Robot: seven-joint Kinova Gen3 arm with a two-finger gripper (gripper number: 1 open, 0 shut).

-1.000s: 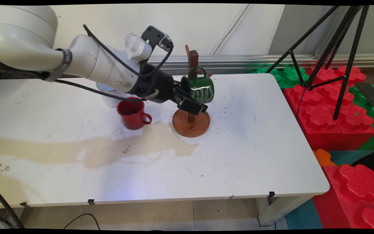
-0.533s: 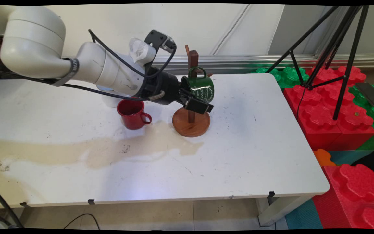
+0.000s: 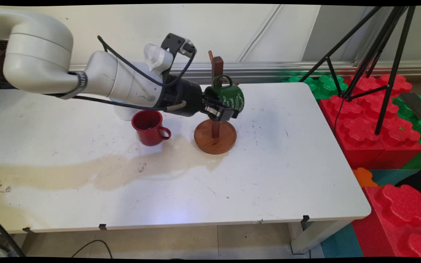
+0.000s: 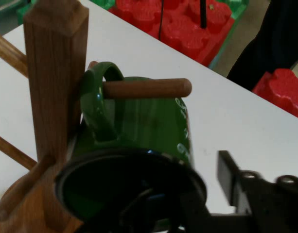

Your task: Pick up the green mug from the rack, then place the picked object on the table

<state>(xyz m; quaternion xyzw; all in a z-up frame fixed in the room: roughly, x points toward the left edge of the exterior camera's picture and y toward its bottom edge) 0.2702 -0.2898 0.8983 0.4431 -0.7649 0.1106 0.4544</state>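
The black two-finger gripper [image 3: 222, 109] is clamped on the rim of a green enamel mug [image 3: 228, 98], whose handle hangs on a peg of the wooden mug tree [image 3: 216, 126]. A red enamel mug [image 3: 148, 127] stands at the tree's nine o'clock.

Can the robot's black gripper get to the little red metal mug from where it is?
Probably yes. The black gripper is at the green mug hanging on the wooden mug tree; the red metal mug stands upright close beside, with nothing between them.
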